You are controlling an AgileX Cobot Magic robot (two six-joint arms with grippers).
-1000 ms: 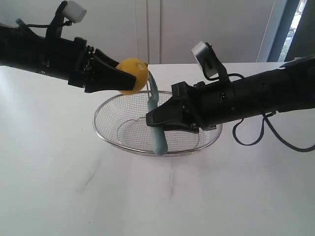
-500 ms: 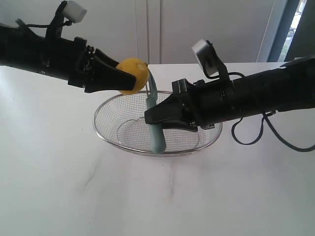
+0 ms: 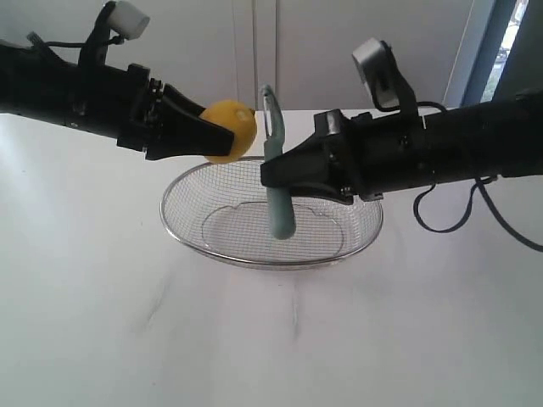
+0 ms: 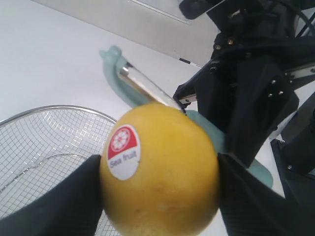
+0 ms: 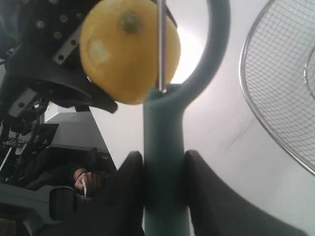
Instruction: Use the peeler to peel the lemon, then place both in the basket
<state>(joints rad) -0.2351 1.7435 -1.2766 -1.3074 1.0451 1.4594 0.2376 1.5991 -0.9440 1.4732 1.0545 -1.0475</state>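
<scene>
Grips the lemon firmly in the left end effector, up above the basket rim. Holds the peeler upright in the clenched right end effector, blade head just beside the lemon (contact unclear), handle hanging over the basket on the desk.

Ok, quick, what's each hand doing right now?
The left hand is closed on the lemon.
The right hand is closed on the peeler.
</scene>
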